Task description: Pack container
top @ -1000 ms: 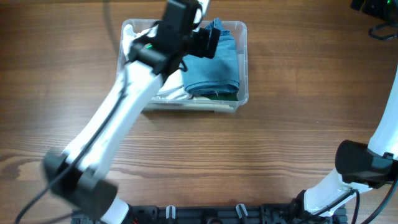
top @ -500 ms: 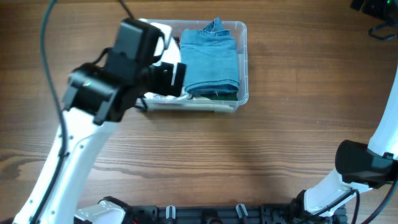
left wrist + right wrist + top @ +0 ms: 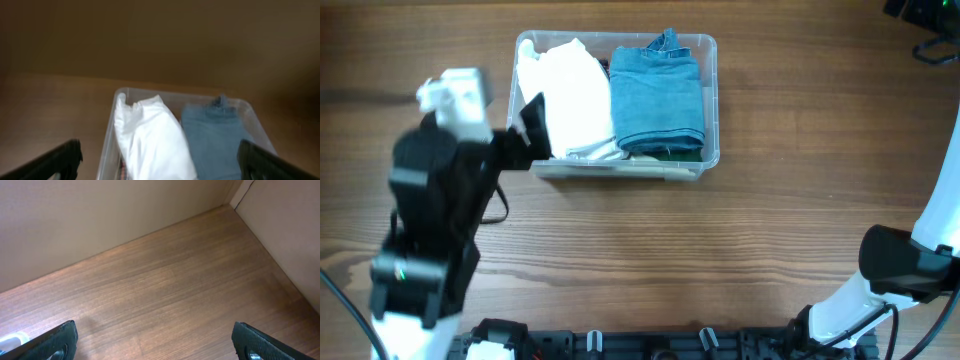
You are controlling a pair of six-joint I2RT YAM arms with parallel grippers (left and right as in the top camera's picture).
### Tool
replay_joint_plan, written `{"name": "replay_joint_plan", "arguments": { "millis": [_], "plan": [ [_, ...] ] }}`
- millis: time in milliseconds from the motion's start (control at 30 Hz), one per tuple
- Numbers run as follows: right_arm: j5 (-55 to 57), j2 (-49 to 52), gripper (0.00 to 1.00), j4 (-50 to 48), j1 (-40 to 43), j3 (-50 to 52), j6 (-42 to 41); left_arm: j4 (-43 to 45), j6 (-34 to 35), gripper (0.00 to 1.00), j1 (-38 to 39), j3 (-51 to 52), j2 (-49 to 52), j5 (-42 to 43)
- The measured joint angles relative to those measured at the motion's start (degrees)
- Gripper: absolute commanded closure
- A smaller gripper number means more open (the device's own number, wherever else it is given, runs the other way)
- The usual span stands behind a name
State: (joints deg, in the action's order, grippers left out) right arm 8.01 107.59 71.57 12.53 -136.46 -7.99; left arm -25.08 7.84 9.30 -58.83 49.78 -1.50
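Note:
The clear plastic container (image 3: 711, 100) stands at the back middle of the wooden table. A folded white cloth (image 3: 570, 100) lies in its left half and a folded blue denim piece (image 3: 658, 95) in its right half. My left gripper (image 3: 532, 125) is open and empty, just off the container's left front corner. In the left wrist view its fingers (image 3: 160, 170) frame the container (image 3: 111, 137), the white cloth (image 3: 150, 140) and the denim (image 3: 215, 135). My right gripper (image 3: 157, 347) is open and empty over bare wood; only its arm (image 3: 905, 265) shows overhead.
My right arm's black wrist is above the table at the back right. A black rail (image 3: 650, 345) runs along the front edge. In the right wrist view a wall (image 3: 100, 210) rises behind the table.
My left arm has pulled back from over the container to the left and front, uncovering the white cloth in the left half. The right arm has not moved.

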Motion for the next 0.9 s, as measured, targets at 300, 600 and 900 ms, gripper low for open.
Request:
{"name": "replay_joint_plan", "arguments": {
  "millis": [300,600,900],
  "plan": [
    [0.00,0.00,0.00,0.02,0.00,0.00,0.02,27.10,0.24,0.00,-10.82,33.88,-24.98,10.14],
    [-0.02,0.00,0.00,0.00,0.00,0.00,0.00,27.67,0.68,0.00,-11.69,47.23,-39.60,12.09],
    [-0.02,0.00,0.00,0.00,0.00,0.00,0.00,27.23,1.95,0.00,-12.39,54.73,-47.74,12.11]
  ]
}}
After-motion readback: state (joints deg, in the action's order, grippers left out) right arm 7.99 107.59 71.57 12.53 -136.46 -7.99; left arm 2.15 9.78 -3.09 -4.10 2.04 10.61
